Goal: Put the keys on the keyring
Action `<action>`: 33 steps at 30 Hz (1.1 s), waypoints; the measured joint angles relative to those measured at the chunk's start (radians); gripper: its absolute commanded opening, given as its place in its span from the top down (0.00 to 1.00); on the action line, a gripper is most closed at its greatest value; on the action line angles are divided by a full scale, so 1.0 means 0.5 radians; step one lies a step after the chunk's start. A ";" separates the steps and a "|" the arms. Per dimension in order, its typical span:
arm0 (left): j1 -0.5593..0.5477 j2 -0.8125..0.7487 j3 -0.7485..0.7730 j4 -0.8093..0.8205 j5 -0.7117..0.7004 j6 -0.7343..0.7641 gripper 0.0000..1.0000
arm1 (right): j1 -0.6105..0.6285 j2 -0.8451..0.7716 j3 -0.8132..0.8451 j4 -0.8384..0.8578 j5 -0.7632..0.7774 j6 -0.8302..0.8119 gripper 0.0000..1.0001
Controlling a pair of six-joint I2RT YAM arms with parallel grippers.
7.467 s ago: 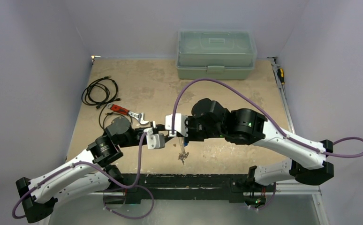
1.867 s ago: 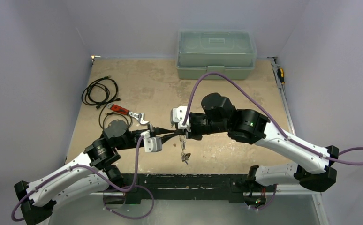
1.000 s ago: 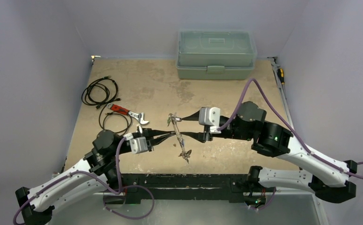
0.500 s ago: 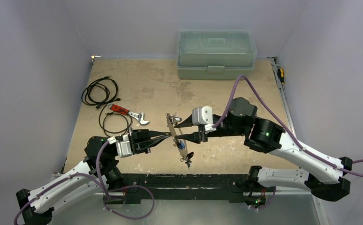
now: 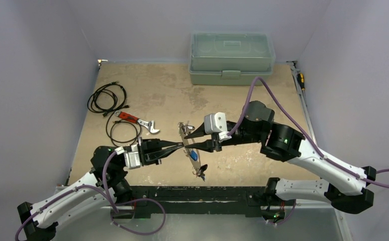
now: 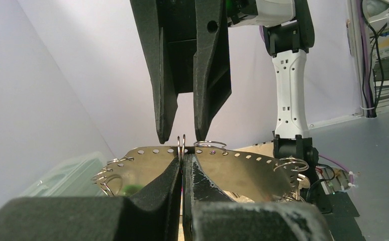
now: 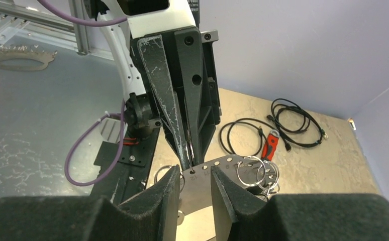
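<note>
The keyring is a thin wire split ring threaded through a hole in a curved silvery plate that carries more rings. My left gripper is shut on this ring and holds the plate above the table. Keys hang from the plate: a blue-headed one, a dark bunch and a green head. My right gripper is open, its fingers spread along the plate's edge by the ring, facing the left gripper. It shows from above in the top view.
A red-handled wrench and coiled black cables lie at the left. A closed green toolbox stands at the back edge. The wrench and cables also show beyond the plate in the right wrist view.
Over the last second the left arm drew back to the left with the plate. The right gripper moved in to the plate's edge with its jaws apart. The last half second shows little movement.
</note>
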 measured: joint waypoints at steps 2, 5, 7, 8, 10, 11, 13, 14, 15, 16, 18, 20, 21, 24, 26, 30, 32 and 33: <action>0.000 0.005 0.000 0.000 0.005 0.000 1.00 | 0.000 0.009 0.019 -0.010 -0.006 -0.001 0.71; 0.000 0.016 0.000 -0.001 0.009 0.000 1.00 | 0.000 0.024 0.034 -0.021 -0.015 0.000 0.72; 0.000 0.024 0.000 -0.001 0.012 0.000 1.00 | 0.000 0.029 0.034 -0.036 -0.021 -0.001 0.73; 0.000 0.027 0.000 -0.001 0.014 0.001 1.00 | 0.000 0.034 0.034 -0.039 -0.024 -0.001 0.74; 0.000 0.037 0.000 -0.004 0.021 0.001 1.00 | 0.000 0.047 0.035 -0.048 -0.037 -0.002 0.76; 0.000 0.037 0.000 -0.004 0.021 0.001 1.00 | -0.001 0.050 0.035 -0.050 -0.039 -0.002 0.76; 0.000 0.044 0.000 -0.004 0.026 0.001 1.00 | -0.004 0.058 0.036 -0.056 -0.043 -0.005 0.78; 0.000 0.046 0.000 -0.006 0.028 0.000 1.00 | -0.005 0.060 0.036 -0.060 -0.044 -0.007 0.80; 0.000 0.046 0.000 -0.011 0.032 0.000 1.00 | -0.005 0.062 0.037 -0.062 -0.045 -0.008 0.82; 0.000 0.046 0.000 -0.014 0.037 0.000 1.00 | -0.005 0.064 0.042 -0.067 -0.047 -0.008 0.84; 0.000 0.045 0.000 -0.015 0.041 0.001 1.00 | -0.009 0.076 0.060 -0.083 -0.051 -0.014 0.89; 0.001 0.045 -0.001 -0.016 0.040 0.001 1.00 | -0.010 0.088 0.077 -0.097 -0.054 -0.017 0.94; 0.002 0.045 -0.001 -0.016 0.040 0.001 1.00 | -0.011 0.095 0.085 -0.105 -0.056 -0.019 0.97; 0.009 0.040 -0.001 -0.020 0.040 0.001 1.00 | -0.012 0.112 0.105 -0.123 -0.059 -0.021 1.00; 0.013 0.040 -0.001 -0.027 0.040 0.001 1.00 | -0.013 0.114 0.108 -0.127 -0.060 -0.021 1.00; 0.013 0.038 -0.001 -0.049 0.040 0.006 1.00 | -0.014 0.116 0.108 -0.145 -0.059 -0.021 1.00; 0.013 0.034 -0.001 -0.069 0.038 0.018 0.92 | -0.014 0.116 0.108 -0.152 -0.056 -0.021 1.00; 0.013 0.031 -0.001 -0.078 0.037 0.023 0.84 | -0.014 0.116 0.107 -0.153 -0.053 -0.021 1.00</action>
